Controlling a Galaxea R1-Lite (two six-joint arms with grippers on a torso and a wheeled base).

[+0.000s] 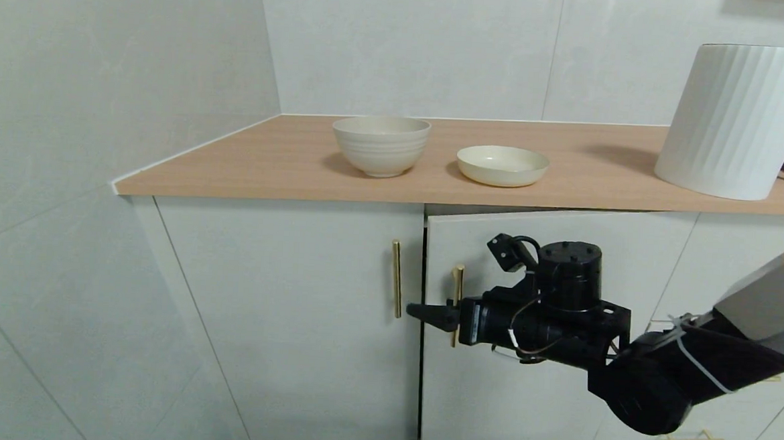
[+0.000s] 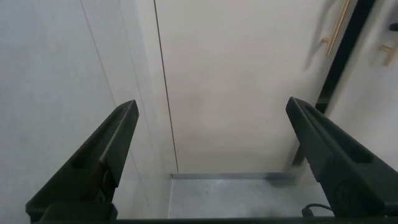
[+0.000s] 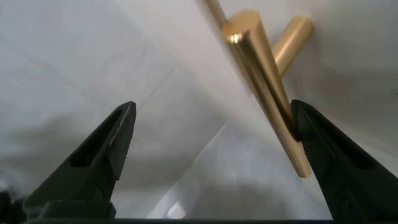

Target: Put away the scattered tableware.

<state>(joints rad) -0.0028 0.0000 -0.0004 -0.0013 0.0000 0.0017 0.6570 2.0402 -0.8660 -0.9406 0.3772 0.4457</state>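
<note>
From my seat I see the tableware up on the wooden countertop [image 1: 267,166]: a cream ribbed bowl [image 1: 380,144] stands about midway between the back wall and the front edge, toward the left corner. A shallow dish [image 1: 501,165] lies just to its right, apart from it and a little nearer the front edge. A tall ribbed white container [image 1: 739,121] stands at the countertop's right end, well apart from both. Below, the right gripper [image 1: 431,314] sits at the seam between the two cabinet doors, level with the lower part of the brass handle [image 1: 458,284] on the right-hand door [image 1: 523,401] — that door stands slightly ajar. In the right wrist view its fingers are spread wide, with the handle inside the gap, close against one finger [image 3: 323,149]; nothing is clamped. The left gripper [image 2: 211,109] hangs low with its fingers wide apart and nothing held, facing the left-hand door [image 1: 279,321] near its bottom edge and the floor.
</note>
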